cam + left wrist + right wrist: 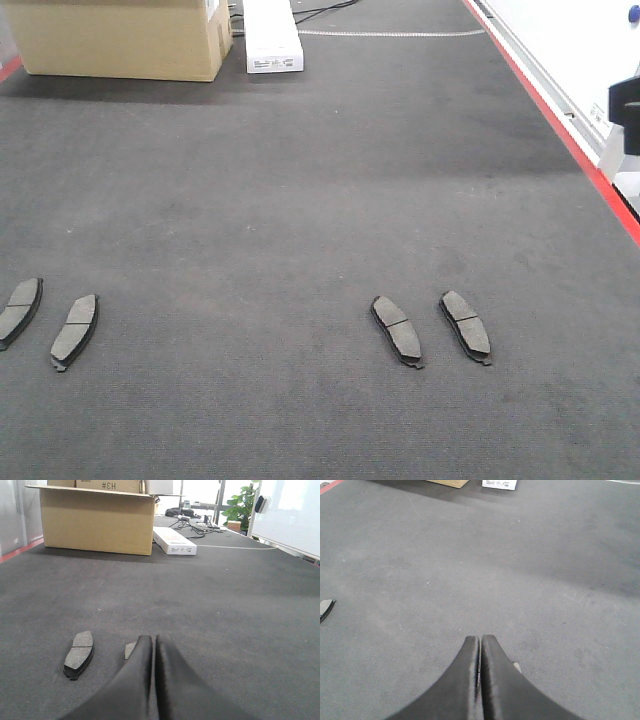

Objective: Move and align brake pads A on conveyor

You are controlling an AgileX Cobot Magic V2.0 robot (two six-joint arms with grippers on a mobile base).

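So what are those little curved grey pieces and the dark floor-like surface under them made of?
The curved grey-brown oblong pads look like a dull pressed composite face with a centre groove, on a black backing, probably metal, seen at the edge in the left wrist view. The wide dark charcoal belt looks like matte woven fabric or rubberised textile, given its fine ribbed texture.

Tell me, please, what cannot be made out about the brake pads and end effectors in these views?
- Front view: far-left brake pad cut by the frame's left edge.
- Left wrist view: second pad mostly hidden behind the left end effector.
- Right wrist view: a pad cut by the left edge; a small object behind the right end effector is unidentifiable.
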